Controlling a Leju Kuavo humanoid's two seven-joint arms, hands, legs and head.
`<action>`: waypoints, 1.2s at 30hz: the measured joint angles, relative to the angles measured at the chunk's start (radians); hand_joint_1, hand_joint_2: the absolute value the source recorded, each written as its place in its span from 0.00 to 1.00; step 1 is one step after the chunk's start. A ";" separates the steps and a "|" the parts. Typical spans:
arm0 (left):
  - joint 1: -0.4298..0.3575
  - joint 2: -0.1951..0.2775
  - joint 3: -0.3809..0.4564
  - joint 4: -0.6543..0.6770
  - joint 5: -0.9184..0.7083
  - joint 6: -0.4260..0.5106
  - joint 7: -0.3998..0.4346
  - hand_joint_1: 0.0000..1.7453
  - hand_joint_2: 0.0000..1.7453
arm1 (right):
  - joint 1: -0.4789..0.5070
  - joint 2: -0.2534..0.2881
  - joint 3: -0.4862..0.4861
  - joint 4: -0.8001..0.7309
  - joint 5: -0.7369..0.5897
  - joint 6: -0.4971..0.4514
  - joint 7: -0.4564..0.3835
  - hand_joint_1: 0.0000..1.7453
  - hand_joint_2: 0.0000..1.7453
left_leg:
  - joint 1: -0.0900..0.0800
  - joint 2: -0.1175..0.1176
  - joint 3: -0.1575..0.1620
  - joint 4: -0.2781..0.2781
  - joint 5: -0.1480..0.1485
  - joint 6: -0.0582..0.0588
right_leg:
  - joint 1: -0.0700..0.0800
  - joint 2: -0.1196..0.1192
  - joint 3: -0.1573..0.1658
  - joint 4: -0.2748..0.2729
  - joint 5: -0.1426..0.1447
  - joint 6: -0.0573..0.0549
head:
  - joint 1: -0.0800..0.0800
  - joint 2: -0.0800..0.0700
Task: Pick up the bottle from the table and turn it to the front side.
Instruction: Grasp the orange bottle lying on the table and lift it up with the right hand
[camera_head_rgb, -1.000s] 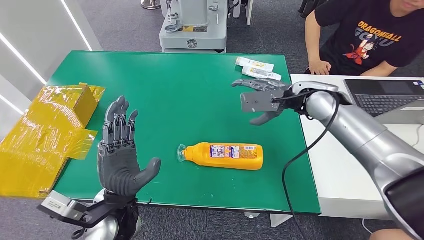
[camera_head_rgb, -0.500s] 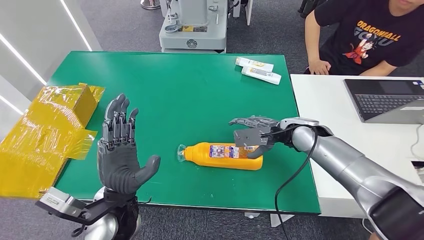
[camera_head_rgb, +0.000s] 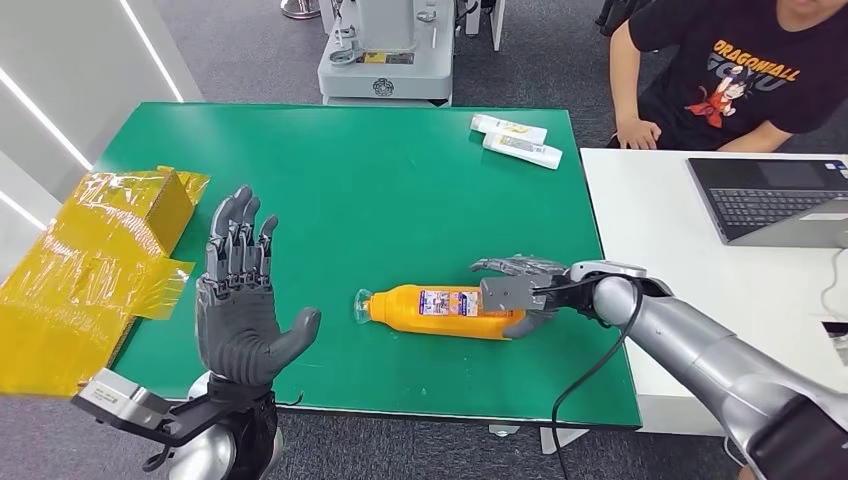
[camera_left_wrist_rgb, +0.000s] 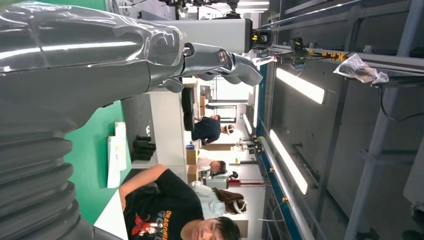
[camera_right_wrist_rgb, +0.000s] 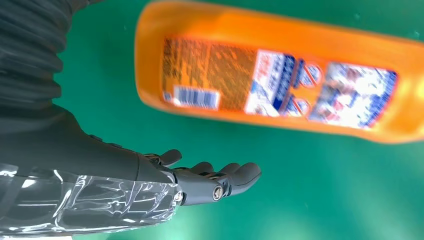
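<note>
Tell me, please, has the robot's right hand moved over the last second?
Yes. The right hand came down from near the white tubes at the far edge toward the robot, and now sits open at the base of the lying orange plastic bottle.

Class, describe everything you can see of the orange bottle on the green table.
The orange bottle looks like glossy plastic, with a clear cap pointing towards the left hand. It lies on its side on the green table, near the front edge. A printed label with barcode faces up. The right hand, fingers apart, hovers at its base end; contact is unclear.
</note>
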 joint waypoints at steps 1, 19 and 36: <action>0.000 0.000 0.000 0.000 0.001 0.000 0.000 0.00 1.00 | 0.006 -0.003 0.000 0.000 0.000 0.000 0.000 0.00 1.00 | 0.000 0.000 0.000 0.000 0.000 0.000 | 0.000 0.000 0.000 0.000 0.000 0.000 | 0.000 0.000; -0.001 -0.015 0.000 0.000 0.003 -0.021 0.013 0.00 1.00 | 0.102 -0.023 -0.031 -0.024 0.010 -0.044 0.010 0.00 1.00 | 0.000 0.000 0.000 0.000 0.000 0.000 | 0.000 0.000 0.000 0.000 0.000 0.000 | 0.000 0.000; -0.016 -0.015 0.000 0.018 0.014 -0.021 0.012 0.00 1.00 | 0.118 -0.038 -0.068 -0.058 0.035 -0.054 0.015 0.80 1.00 | 0.000 0.000 0.000 0.000 0.000 0.000 | 0.000 0.000 0.000 0.000 0.000 0.000 | 0.000 0.000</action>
